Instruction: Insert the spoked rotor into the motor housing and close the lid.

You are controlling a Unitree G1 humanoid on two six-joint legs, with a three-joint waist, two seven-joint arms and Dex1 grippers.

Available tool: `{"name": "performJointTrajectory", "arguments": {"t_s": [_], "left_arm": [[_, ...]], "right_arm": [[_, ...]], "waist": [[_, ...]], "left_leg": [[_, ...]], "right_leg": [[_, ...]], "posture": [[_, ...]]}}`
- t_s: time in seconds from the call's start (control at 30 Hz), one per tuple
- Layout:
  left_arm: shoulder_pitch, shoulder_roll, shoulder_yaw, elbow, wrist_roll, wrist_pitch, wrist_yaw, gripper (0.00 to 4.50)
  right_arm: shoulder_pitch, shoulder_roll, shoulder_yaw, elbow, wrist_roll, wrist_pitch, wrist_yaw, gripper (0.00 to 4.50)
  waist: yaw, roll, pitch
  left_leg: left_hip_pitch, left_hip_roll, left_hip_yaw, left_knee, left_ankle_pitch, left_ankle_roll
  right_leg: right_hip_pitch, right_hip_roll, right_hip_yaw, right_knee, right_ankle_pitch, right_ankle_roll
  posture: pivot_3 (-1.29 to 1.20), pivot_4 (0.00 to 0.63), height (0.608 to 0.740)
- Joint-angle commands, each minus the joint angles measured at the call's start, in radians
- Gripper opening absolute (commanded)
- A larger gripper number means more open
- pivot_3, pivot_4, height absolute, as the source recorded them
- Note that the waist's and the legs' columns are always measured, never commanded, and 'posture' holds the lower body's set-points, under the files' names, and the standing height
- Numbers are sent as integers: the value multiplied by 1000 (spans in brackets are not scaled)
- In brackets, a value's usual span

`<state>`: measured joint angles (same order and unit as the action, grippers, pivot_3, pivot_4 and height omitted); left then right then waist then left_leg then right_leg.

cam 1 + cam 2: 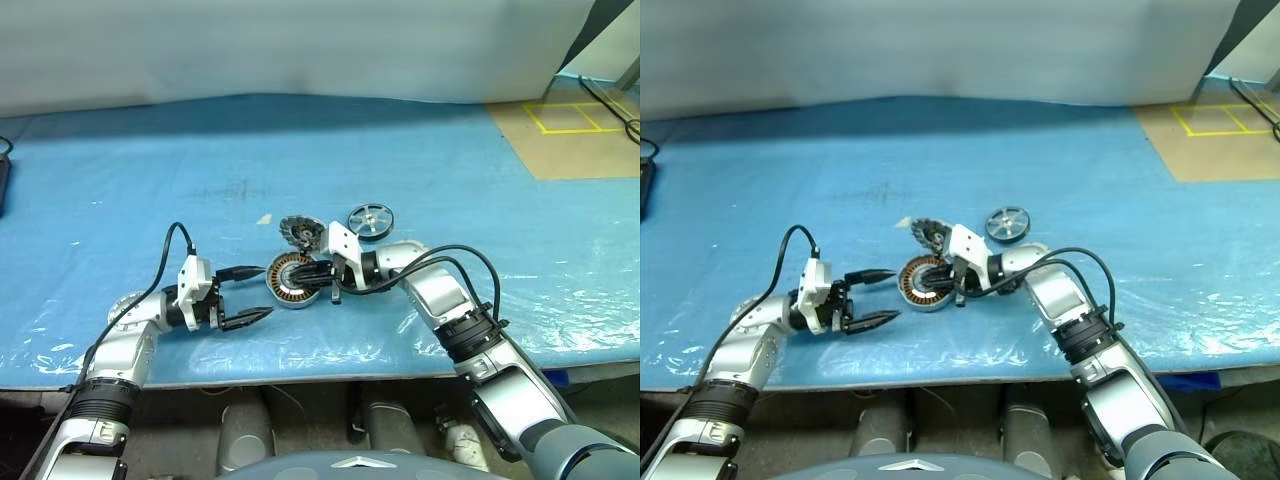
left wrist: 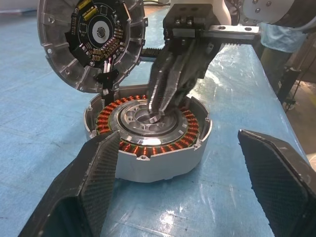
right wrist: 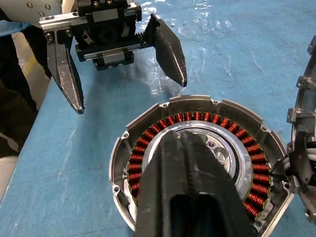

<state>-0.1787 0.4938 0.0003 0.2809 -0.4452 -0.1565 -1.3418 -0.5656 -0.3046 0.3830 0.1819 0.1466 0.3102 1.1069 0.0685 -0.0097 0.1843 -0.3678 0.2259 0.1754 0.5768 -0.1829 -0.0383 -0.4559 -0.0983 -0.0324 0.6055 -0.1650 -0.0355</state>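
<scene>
status: the motor housing (image 1: 292, 280) sits on the blue table cover (image 1: 150, 180) with its ring of copper windings exposed. the lid (image 1: 298, 232) stands tilted up at the far side of the housing, its inner face with circuit board turned toward the left gripper, so the housing is open. the spoked rotor (image 1: 370, 220) lies flat on the cover, just beyond the right arm and apart from the housing; it is not inserted.

right gripper (image 2: 157, 112): fingers pressed together, tips resting in the silver hub of the housing, holding nothing visible. left gripper (image 1: 255, 293): fingers spread wide, empty, level, just beside the housing's near-left side.

remaining, as judged: pick up the rotor, seat it over the hub, then fold the lid down. no task step appears complete beyond the open housing.
</scene>
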Motion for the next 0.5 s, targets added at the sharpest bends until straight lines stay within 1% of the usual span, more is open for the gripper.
{"name": "performJointTrajectory", "arguments": {"t_s": [0.03,0.2,0.33,0.5], "left_arm": [[0,6,20,6,-3,-18,-6,4002],[-6,5,18,9,1,-18,-5,4002],[-8,4,18,9,3,-18,-5,4002],[-6,5,19,10,4,-18,-6,4002]], "right_arm": [[-5,6,-15,-20,14,-11,0,61],[-6,2,-8,-10,-1,-10,-9,61],[-2,-8,13,12,-43,-14,-30,61],[6,-14,16,-4,-47,-14,-25,61]], "waist": [[0,0,0],[0,0,0],[0,0,0],[0,0,0]], "left_leg": [[0,0,0,0,0,0],[0,1,0,0,-1,-1],[0,2,0,0,-1,-2],[1,3,0,0,-1,-2]], "right_leg": [[0,0,0,0,0,0],[-1,2,1,0,0,0],[-1,4,2,0,0,-1],[-1,6,3,0,0,0]], "posture": [[0,150,740],[0,150,740],[0,150,740],[0,150,740]]}}
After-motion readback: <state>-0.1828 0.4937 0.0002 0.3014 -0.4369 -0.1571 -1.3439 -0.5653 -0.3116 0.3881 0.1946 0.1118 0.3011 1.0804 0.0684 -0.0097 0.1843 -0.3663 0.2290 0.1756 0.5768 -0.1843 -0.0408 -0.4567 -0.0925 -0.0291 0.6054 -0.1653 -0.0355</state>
